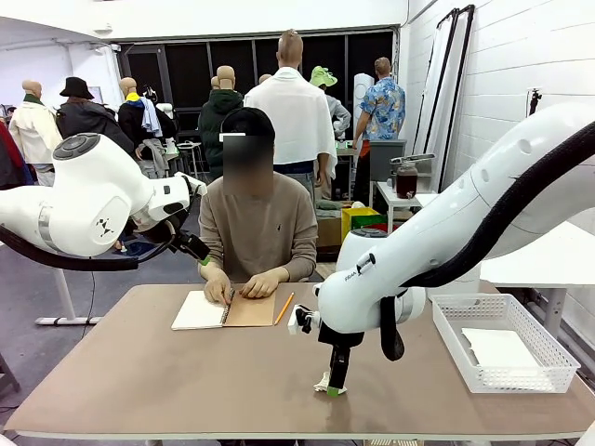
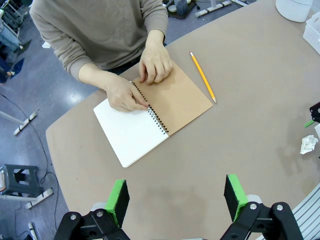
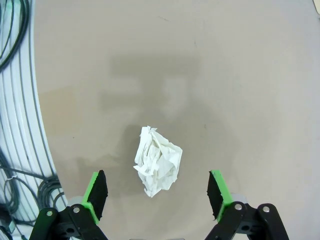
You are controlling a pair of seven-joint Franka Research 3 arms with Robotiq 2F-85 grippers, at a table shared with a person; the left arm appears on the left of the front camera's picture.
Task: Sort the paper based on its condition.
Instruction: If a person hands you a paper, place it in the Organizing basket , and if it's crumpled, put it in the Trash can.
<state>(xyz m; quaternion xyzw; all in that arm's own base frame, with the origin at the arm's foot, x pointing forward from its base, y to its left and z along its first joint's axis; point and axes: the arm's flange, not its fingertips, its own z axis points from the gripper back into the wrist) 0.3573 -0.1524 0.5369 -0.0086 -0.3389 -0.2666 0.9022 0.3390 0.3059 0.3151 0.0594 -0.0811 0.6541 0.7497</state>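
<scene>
Brown worktop point(image 3: 250, 75) is seen carrying a crumpled white paper ball point(image 3: 157, 161), which is straddled by the spread right claw point(image 3: 159, 192) directly above it, nearer than the spread left claw point(image 2: 177, 200).

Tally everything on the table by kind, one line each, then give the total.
Crumpled paper ball: 1
Flat paper sheet, in the basket: 1
White basket: 1
Spiral notebook: 1
Pencil: 1
White round bin: 1
Total: 6
</scene>
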